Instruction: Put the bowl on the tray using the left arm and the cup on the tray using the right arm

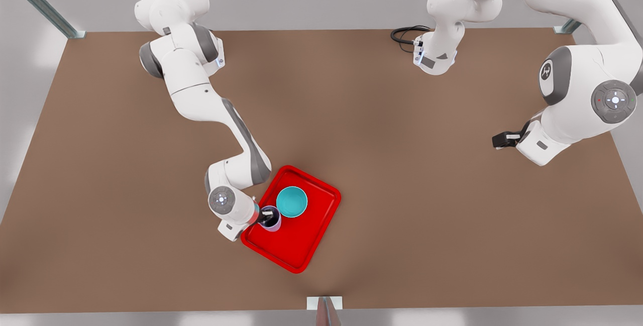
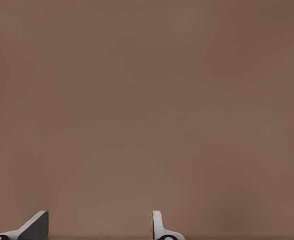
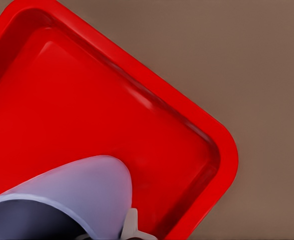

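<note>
The red tray (image 1: pixel 297 245) lies near the table's front middle. The teal bowl (image 1: pixel 292 202) sits upright in its far part. Beside the bowl, at the tray's edge on the front view's left, stands the lavender cup (image 1: pixel 272 219). My right gripper (image 1: pixel 263 217) is shut on the cup's rim. In the right wrist view the cup (image 3: pixel 81 192) is close up over the tray floor (image 3: pixel 86 110), with one finger (image 3: pixel 130 226) against its outer wall. My left gripper (image 1: pixel 498 140) waits far off at the front view's right, open and empty (image 2: pixel 99 222) above bare table.
A coiled black cable (image 1: pixel 406 34) lies at the table's back edge beside an arm base (image 1: pixel 436 57). A small white bracket (image 1: pixel 324 303) sits at the front edge. Brown table surface (image 1: pixel 427 215) spreads wide around the tray.
</note>
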`<state>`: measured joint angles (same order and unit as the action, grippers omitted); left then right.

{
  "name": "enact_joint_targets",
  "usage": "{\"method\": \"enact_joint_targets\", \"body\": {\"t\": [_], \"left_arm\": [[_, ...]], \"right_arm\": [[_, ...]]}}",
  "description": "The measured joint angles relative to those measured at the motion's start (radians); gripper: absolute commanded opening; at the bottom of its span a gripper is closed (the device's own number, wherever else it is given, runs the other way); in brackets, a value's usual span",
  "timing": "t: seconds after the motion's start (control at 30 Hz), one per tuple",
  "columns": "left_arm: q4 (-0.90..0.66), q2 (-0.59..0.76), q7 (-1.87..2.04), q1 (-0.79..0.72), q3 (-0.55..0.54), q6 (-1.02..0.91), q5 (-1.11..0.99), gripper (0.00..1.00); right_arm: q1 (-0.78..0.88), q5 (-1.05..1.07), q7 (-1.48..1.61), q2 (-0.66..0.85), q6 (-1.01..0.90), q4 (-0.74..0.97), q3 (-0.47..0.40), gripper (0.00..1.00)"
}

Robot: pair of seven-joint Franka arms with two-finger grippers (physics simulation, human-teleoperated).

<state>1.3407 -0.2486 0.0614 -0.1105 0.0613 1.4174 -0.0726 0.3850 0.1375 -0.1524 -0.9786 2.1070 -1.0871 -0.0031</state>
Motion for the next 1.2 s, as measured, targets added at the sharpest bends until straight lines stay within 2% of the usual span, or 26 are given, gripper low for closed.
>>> {"method": "enact_joint_targets", "body": {"t": [0.1,0.63,0.8,0.87,0.93,1.0,1.07,1.17,1.2], "left_arm": [[0.0,0.0,0.0,0.0,0.0,0.0,0.0,1.0],[-0.002,0.003,0.0,0.002,0.0,-0.002,-0.001,1.0],[-0.002,0.012,0.0,0.002,0.002,-0.002,-0.003,1.0],[-0.002,0.012,0.0,0.0,0.002,-0.002,-0.003,1.0],[-0.002,0.012,0.0,0.002,0.002,-0.002,-0.002,1.0],[-0.002,0.014,0.0,0.001,0.002,-0.003,-0.002,1.0],[-0.002,0.012,0.0,0.002,0.003,-0.002,-0.002,1.0],[-0.002,0.013,0.0,0.0,0.002,-0.002,0.0,1.0],[0.0,0.01,0.0,-0.002,0.0,-0.001,0.0,1.0]], "right_arm": [[0.021,-0.004,-0.004,-0.002,0.018,0.01,-0.016,1.0],[0.021,0.015,0.002,0.008,0.007,0.009,-0.017,1.0],[0.011,0.019,0.003,0.067,-0.05,-0.005,-0.012,1.0],[0.006,0.019,0.003,0.146,-0.198,-0.007,-0.013,1.0],[-0.015,0.0,0.015,0.286,-0.458,-0.002,-0.018,1.0],[-0.042,-0.125,0.051,0.422,-0.605,0.002,-0.02,1.0],[-0.068,-0.225,0.089,0.532,-0.66,-0.02,-0.015,1.0],[-0.266,-0.228,0.091,0.745,-0.589,-0.233,0.09,1.0],[-0.278,-0.228,0.091,0.788,-0.597,-0.251,0.095,1.0]]}}
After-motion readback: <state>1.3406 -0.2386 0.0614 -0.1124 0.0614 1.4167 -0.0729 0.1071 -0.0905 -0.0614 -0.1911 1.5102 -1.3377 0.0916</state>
